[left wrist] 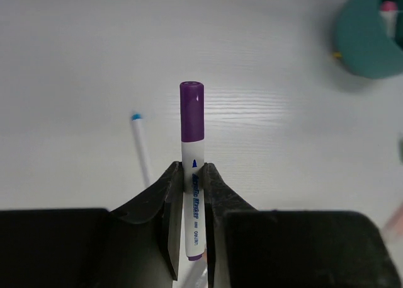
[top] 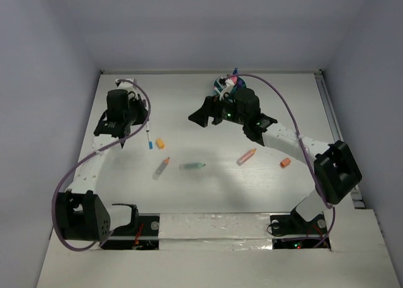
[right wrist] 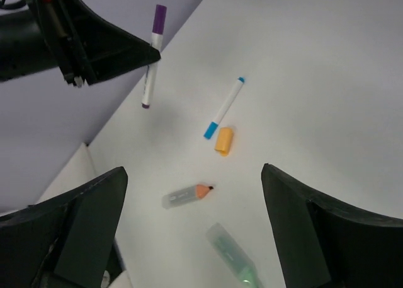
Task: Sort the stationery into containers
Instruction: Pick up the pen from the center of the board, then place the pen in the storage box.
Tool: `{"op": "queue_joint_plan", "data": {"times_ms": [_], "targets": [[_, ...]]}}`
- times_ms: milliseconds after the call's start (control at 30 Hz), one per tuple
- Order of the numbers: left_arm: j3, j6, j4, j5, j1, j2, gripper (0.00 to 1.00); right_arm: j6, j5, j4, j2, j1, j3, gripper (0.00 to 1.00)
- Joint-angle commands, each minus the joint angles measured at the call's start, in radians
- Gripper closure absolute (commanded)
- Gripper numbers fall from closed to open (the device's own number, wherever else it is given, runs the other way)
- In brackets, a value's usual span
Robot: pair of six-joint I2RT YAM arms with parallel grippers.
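The left hand [left wrist: 192, 200] pinches the purple marker [left wrist: 191, 111] (the right hand [right wrist: 195, 203] gapes wide, empty). Carry it steady to the teal organiser [left wrist: 362, 45], upper right.

**Robotics laboratory test cell.** A white wood-grain worktop [top: 208, 193] is boxed in by plain pale grey wall panels [top: 208, 29] that rise from its far, left and right edges. Two black-and-white jointed robot arms, left [top: 94, 154] and right [top: 284, 137], are bolted side by side at the near edge. A strip of glossy tape [top: 208, 241] runs between their bases. Loose purple cables [top: 63, 179] loop along each arm. The objects on the surface are small test pieces: a round teal plastic desk organiser [left wrist: 362, 45] near the far edge and short coloured pens [top: 192, 166] lying mid-table.
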Motion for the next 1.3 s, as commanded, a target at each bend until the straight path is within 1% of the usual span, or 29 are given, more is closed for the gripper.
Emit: {"op": "queue_joint_plan", "data": {"times_ms": [0, 33, 100, 267, 367, 567, 700, 733, 867, 933, 967, 1000, 1067, 1167, 1267], "targets": [[-0.056, 0.033, 0.082, 0.325, -0.045, -0.036, 1.0, 0.137, -0.045, 0.076, 0.002, 0.017, 0.057, 0.06], [-0.065, 0.036, 0.108, 0.373, -0.057, -0.043, 1.0, 0.175, -0.051, 0.092, 0.007, 0.017, 0.059, 0.05], [-0.069, 0.044, 0.12, 0.445, -0.088, -0.052, 1.0, 0.201, -0.049, 0.113, 0.027, 0.027, 0.079, 0.05], [-0.078, 0.058, 0.136, 0.499, -0.158, -0.07, 1.0, 0.266, -0.025, 0.147, 0.083, 0.047, 0.137, 0.04], [-0.082, 0.059, 0.139, 0.502, -0.169, -0.087, 1.0, 0.275, 0.015, 0.124, 0.119, 0.068, 0.175, 0.03], [-0.085, 0.058, 0.145, 0.507, -0.178, -0.101, 1.0, 0.28, 0.081, 0.113, 0.149, 0.086, 0.175, 0.1], [-0.082, 0.058, 0.143, 0.513, -0.179, -0.105, 1.0, 0.304, 0.098, 0.13, 0.162, 0.096, 0.166, 0.19], [-0.084, 0.056, 0.145, 0.516, -0.179, -0.106, 1.0, 0.313, 0.11, 0.154, 0.16, 0.096, 0.159, 0.2], [-0.084, 0.056, 0.146, 0.527, -0.179, -0.113, 1.0, 0.332, 0.12, 0.158, 0.177, 0.096, 0.163, 0.26], [-0.084, 0.059, 0.146, 0.533, -0.188, -0.116, 1.0, 0.338, 0.121, 0.167, 0.185, 0.096, 0.165, 0.32], [-0.084, 0.059, 0.148, 0.536, -0.188, -0.118, 1.0, 0.344, 0.12, 0.17, 0.188, 0.096, 0.166, 0.37], [-0.085, 0.059, 0.149, 0.536, -0.188, -0.122, 1.0, 0.345, 0.117, 0.173, 0.191, 0.096, 0.166, 0.46], [-0.087, 0.059, 0.152, 0.538, -0.188, -0.124, 1.0, 0.358, 0.117, 0.185, 0.2, 0.096, 0.165, 0.5], [-0.087, 0.061, 0.154, 0.548, -0.197, -0.125, 1.0, 0.367, 0.103, 0.193, 0.218, 0.096, 0.171, 0.58], [-0.087, 0.061, 0.151, 0.542, -0.197, -0.124, 1.0, 0.376, 0.089, 0.198, 0.231, 0.096, 0.177, 0.75]]}}
